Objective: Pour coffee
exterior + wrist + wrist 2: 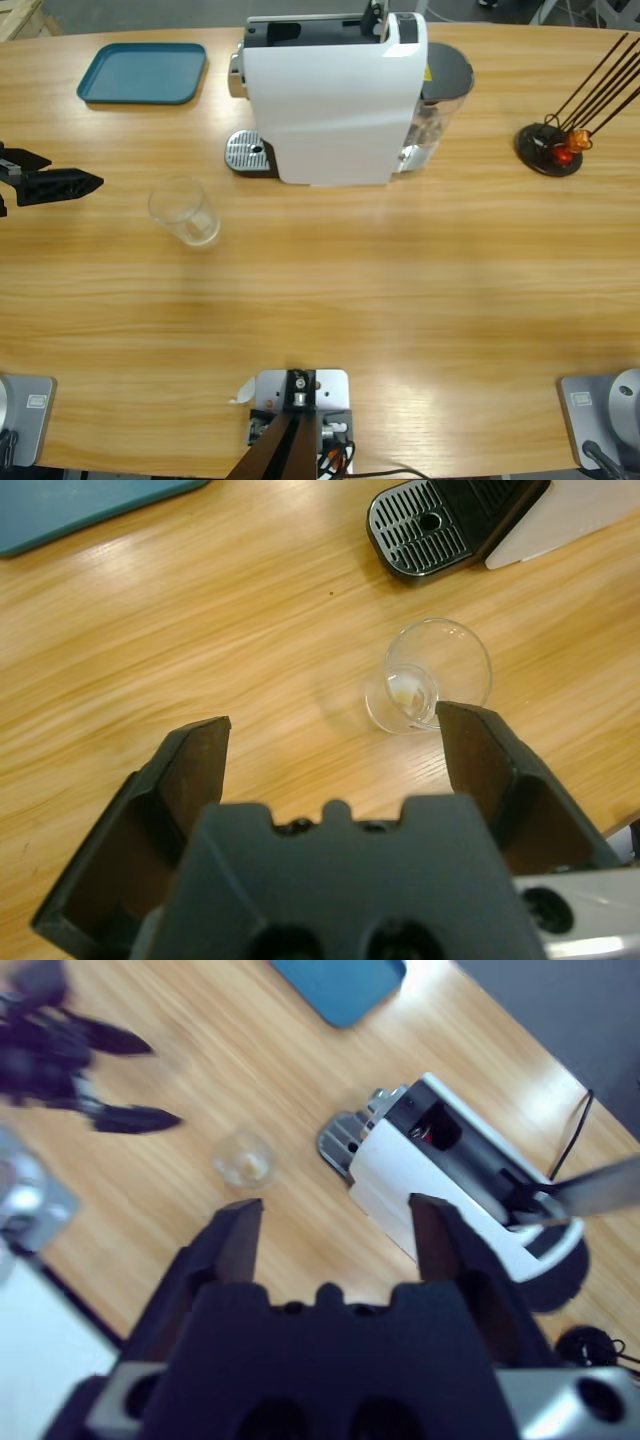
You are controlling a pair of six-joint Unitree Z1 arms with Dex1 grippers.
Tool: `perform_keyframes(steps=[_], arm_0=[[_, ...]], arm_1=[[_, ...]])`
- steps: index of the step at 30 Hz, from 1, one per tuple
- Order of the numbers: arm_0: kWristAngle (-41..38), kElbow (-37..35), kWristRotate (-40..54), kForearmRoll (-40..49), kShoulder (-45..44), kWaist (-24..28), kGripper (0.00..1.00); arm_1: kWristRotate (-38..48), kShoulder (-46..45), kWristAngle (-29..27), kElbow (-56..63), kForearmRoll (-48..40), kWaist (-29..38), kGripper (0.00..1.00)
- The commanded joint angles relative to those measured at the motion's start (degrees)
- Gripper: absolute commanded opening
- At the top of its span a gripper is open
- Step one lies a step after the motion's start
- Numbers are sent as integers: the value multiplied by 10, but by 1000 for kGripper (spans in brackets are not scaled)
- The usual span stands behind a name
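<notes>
a clear glass (185, 211) stood on the wooden table (400, 300), near the white coffee machine (335, 95). the left gripper (330, 750) and right gripper (335, 1235) hovered, jaws spread, holding nothing.

Teal tray (142, 73) at one table (400, 300) end; diffuser (dark reeds) (550, 148) at the other.

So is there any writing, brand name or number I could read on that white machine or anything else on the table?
None that can be read.
Coffee machine: no brand or label shows on its white body; a yellow patch by the tank is too small to read.
Glass: no markings.
Teal tray: plain.
Left gripper and right gripper: black, no lettering visible.
</notes>
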Motion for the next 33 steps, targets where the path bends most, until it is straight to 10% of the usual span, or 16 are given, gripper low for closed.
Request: perform_keyframes(steps=[1,10,18,25,33], arm_0=[[-2,9,2,-3,14,-4,890],[-6,7,4,-3,18,-4,903],[-30,8,17,-4,11,-4,912],[-37,9,24,-6,18,-4,904],[-41,-1,24,4,12,-30,954]], arm_1=[[-8,-426,-58,478,-219,4,0],[-148,-337,6,566,-238,5,0],[-178,-351,-61,728,-467,-14,0],[-153,-327,-204,781,-486,-14,0],[-121,-320,-225,775,-452,-14,0]])
